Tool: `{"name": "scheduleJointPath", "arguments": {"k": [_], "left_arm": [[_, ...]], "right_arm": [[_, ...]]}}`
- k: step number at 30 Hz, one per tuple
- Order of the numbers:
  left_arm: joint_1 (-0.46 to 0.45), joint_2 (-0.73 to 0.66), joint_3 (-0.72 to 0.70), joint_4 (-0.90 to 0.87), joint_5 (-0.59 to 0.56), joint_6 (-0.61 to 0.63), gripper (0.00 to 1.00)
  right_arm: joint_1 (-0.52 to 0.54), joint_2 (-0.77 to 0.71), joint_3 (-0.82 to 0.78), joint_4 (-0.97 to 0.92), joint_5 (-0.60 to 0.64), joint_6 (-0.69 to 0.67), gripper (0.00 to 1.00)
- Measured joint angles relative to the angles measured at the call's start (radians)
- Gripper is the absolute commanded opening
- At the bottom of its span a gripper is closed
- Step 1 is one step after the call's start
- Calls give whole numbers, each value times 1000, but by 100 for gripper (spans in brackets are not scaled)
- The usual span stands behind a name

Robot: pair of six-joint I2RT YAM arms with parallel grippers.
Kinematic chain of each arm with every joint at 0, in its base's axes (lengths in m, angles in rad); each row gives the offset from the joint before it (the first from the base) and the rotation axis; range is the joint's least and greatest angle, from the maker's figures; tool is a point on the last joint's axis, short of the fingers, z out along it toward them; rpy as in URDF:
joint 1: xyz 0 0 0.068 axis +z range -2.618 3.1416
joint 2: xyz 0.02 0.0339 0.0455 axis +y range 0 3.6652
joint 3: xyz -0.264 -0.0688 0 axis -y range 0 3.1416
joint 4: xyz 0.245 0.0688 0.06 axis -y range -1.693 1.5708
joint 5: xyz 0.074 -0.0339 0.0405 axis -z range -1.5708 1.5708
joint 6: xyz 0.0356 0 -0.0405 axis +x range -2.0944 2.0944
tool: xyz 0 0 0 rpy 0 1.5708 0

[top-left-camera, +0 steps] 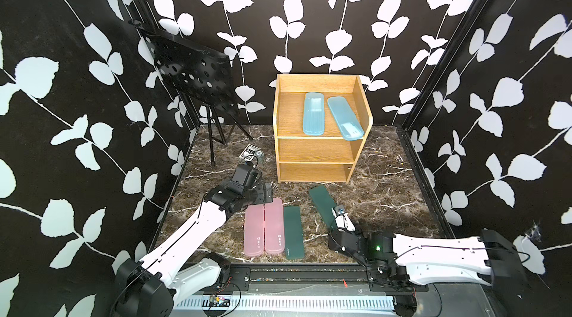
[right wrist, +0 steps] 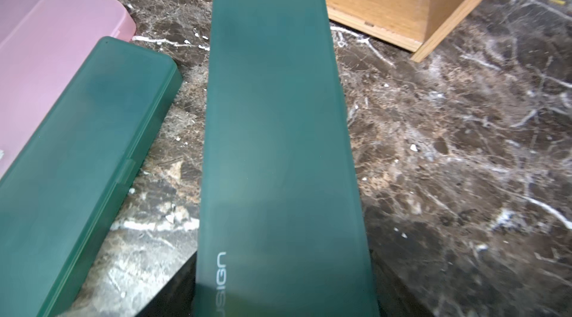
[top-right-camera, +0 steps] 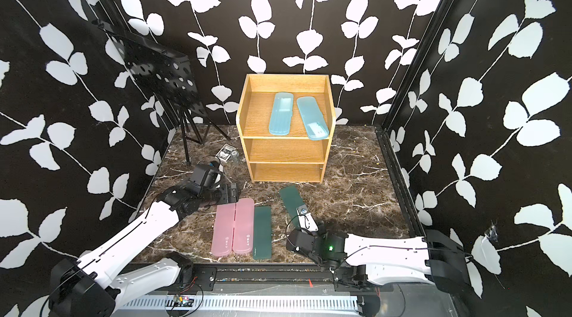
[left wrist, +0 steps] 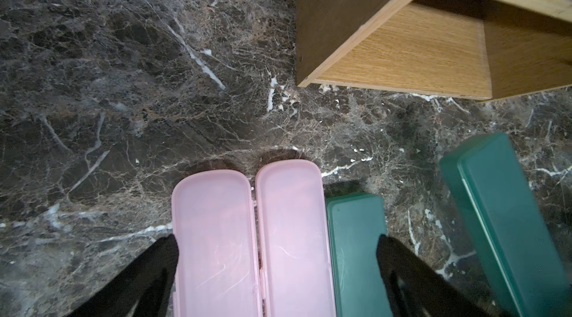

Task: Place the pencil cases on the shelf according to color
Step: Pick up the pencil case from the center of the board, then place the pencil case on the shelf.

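Dark marble-look surface [top-left-camera: 387, 207], boxed in on three sides by black wallpaper [top-left-camera: 309, 21] with big white leaves. Right by the front edge, a bit left of centre: two pink cases [top-left-camera: 263, 230] lying flat, long sides touching, plus a flat green case [top-left-camera: 293, 232] just beside them on the right, all pointing front to back. Slightly further in and off to the right, an angled green case [top-left-camera: 320, 201], far end swung toward the shelf, apart from the other green one. Toward the back edge, roughly centred: the wooden shelf [top-left-camera: 294, 137], open front facing forward, two blue cases [top-left-camera: 314, 113] up on the top tier, side by side, right-hand one kinda skewed with its near end at the front lip. Left of the shelf, a small patterned card box [top-left-camera: 249, 153] on the surface; behind that, in the back left corner, a black perforated stand [top-left-camera: 198, 80] on thin legs.

Left arm reaching in from the front left corner, left gripper [left wrist: 278, 269] hanging over the far ends of the pink cases, fingers [left wrist: 154, 269] spread wide, gripping nothing. Right arm coming in low from the front right corner, forearm lying pretty much along the front edge, right gripper [top-left-camera: 335, 218] pinched onto the near end of the angled green case; in the right wrist view, that case running straight out between the jaws.
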Motion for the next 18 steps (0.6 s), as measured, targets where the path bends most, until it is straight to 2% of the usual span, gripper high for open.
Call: {"name": "scheduleJointPath", "arguments": {"k": [13, 18], "left_arm": [[0, -2, 1, 1, -3, 1, 99], [0, 18, 5, 5, -4, 2, 99]], "right_arm": [[32, -128, 103, -87, 111, -70, 37], [32, -177, 126, -108, 154, -105, 41]]}}
